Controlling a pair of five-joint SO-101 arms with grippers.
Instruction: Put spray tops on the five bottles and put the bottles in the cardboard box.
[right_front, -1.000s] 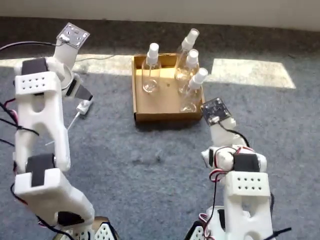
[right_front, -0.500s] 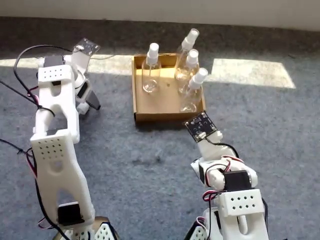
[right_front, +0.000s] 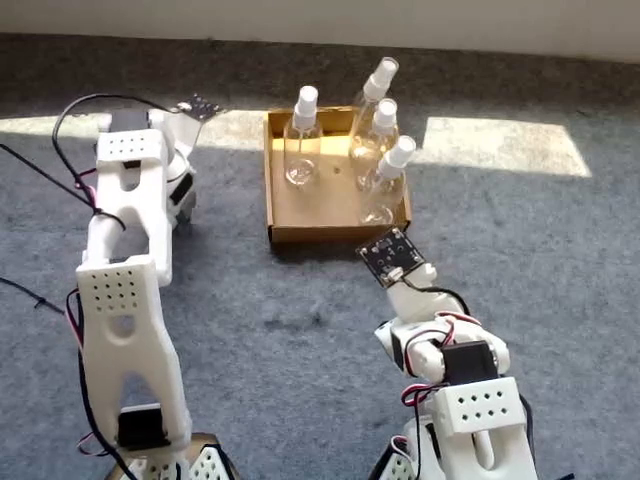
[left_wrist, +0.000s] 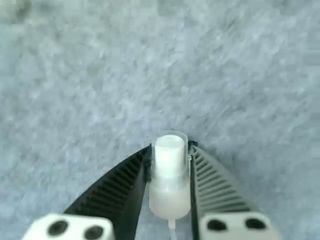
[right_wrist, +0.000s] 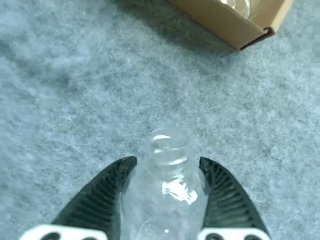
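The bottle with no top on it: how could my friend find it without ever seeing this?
Start at the brown cardboard box on the grey carpet. Close beside it, the right arm's black gripper holds a clear plastic bottle. Its mouth is open, while the four bottles in the box wear white spray tops.

an indoor room with a carpeted floor, more like a home or a small office than a fitted lab or workshop, though which of the two cannot be told. everything sits on short-pile grey-blue carpet (right_front: 300, 320), whose fuzzy weave is plain in the wrist views, with bright patches of sunlight (right_front: 500, 146) lying across it and a pale wall or skirting (right_front: 400, 15) running along the far edge. two white plastic arms (right_front: 125, 300) with loose, exposed wires (right_front: 428, 362) over that carpet give it the look of a makeshift hobby set-up.
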